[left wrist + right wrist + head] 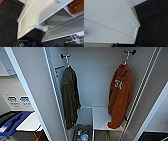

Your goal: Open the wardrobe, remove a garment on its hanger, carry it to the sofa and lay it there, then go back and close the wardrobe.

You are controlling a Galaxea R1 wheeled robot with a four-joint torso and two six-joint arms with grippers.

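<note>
Wardrobe (100,77): standing open, both doors swung wide, white interior showing.
Left door (35,92): angling outward in the head view; its panel is also showing in the left wrist view.
Garment (120,94): orange, with a white mark on the chest, hanging from a hook (129,52) at the right of the back wall, its hem resting on a white shelf (102,118).
Olive jacket (70,97): hanging from the left hook, well apart from the garment.
Basket (82,134): sitting low inside, holding small items.
Floor (154,25): dark carpet.
Pincers: I cannot tell whether either is apart or together.
</note>
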